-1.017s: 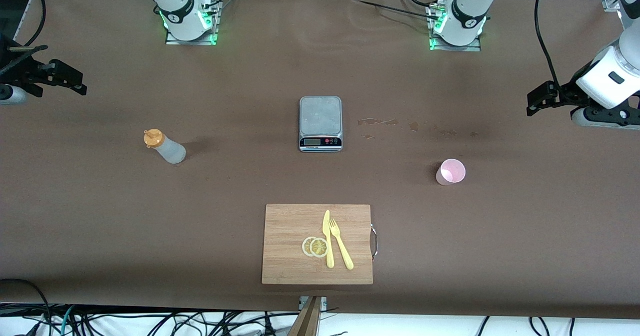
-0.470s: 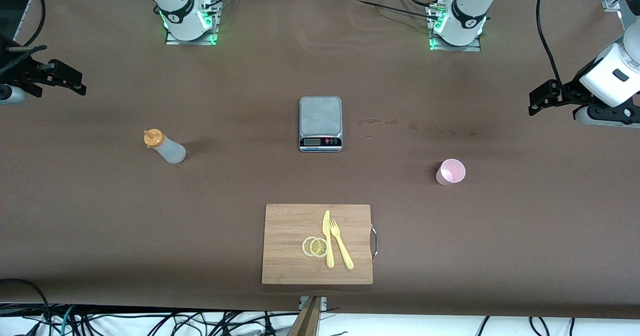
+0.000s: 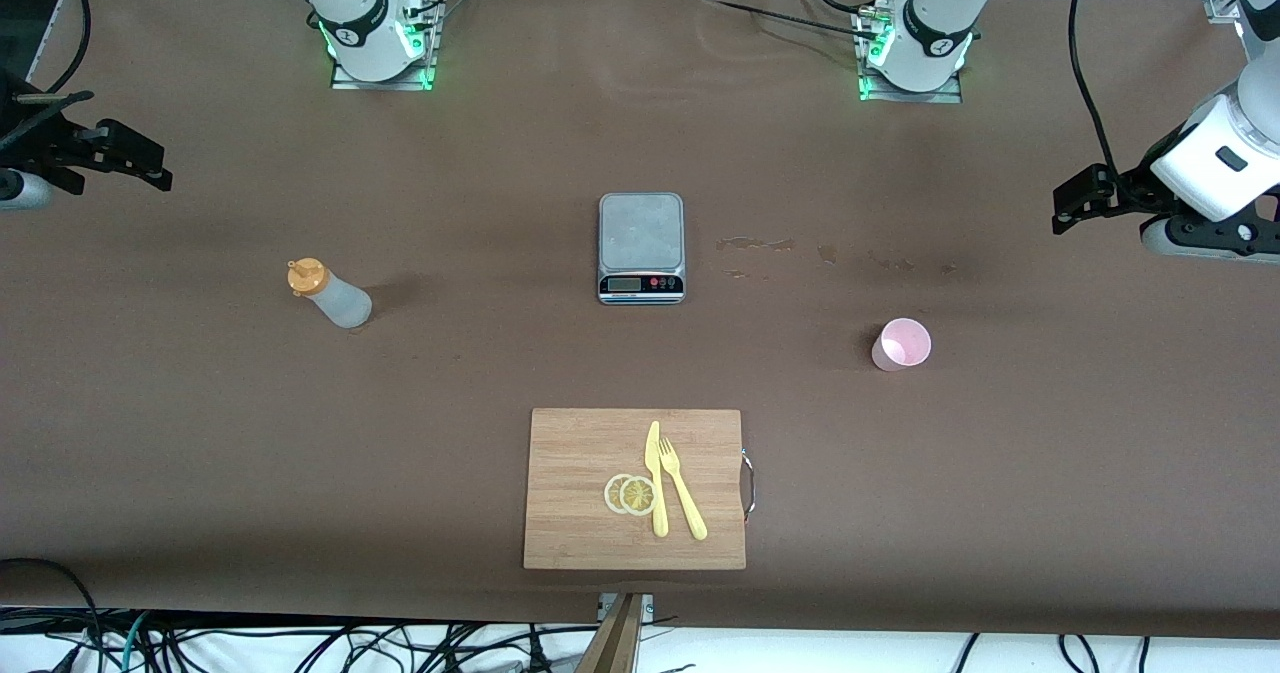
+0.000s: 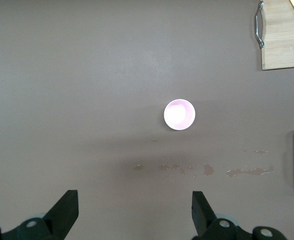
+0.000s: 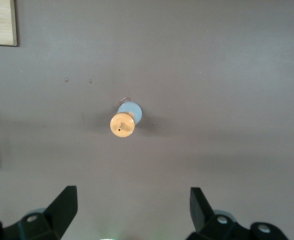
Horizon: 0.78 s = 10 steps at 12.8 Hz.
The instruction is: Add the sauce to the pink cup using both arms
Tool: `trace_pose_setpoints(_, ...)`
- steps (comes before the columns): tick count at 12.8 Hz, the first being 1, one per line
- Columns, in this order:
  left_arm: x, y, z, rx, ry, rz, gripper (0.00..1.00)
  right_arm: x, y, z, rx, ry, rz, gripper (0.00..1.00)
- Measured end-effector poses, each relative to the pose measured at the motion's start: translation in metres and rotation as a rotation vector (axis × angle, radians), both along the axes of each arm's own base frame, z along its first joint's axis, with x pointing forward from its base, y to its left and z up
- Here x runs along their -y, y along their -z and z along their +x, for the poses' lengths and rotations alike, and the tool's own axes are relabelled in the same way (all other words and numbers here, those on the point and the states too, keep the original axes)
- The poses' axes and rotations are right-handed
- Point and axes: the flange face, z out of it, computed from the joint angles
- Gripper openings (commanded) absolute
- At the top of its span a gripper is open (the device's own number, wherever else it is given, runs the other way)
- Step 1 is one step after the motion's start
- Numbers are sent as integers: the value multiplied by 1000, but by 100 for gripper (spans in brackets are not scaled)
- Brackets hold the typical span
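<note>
**Both arms high at the table ends, bottle and cup untouched**

Only the left gripper [image 3: 1066,203] has shifted since the earlier frames — it sits a touch lower and more toward mid-frame at the right edge of the front view than half a second ago; everything on the table lies as before. Its fingers [image 4: 67,210] stand wide apart and empty, and the pink cup [image 4: 179,114] shows straight down between them in the left wrist view.

At the left edge of the front view the right gripper [image 3: 150,168] hangs over the right arm's end of the table; its fingers [image 5: 67,205] are spread wide too, holding nothing, with the sauce [image 5: 124,121] seen from above, orange cap up.

In the front view the sauce [image 3: 330,293] stands in the left-middle of the frame; the pink cup [image 3: 902,344] stands upright right of centre, well apart from it; the grey scale [image 3: 641,248] sits at centre between them. Low in the frame lies a wooden cutting board [image 3: 580,453] — on it two lemon slices [image 3: 630,494], a yellow knife [image 3: 656,478] and a yellow fork [image 3: 682,488]; some stains [image 3: 757,244] mark the brown table [image 3: 200,433] beside the scale.
</note>
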Motion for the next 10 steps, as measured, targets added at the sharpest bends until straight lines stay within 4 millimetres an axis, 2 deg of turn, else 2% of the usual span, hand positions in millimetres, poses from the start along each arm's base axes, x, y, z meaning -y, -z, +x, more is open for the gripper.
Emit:
trace_pose_setpoints(6,-1,7,3,-14,-1,0,100,0,0,0,0,0,0,100)
trace_pose_setpoints(8,-4,16,7,-30,-6,0,100,0,0,0,0,0,0,100)
trace_pose_setpoints(10,-6,36,18,-61,-10,0,100,0,0,0,0,0,0,100)
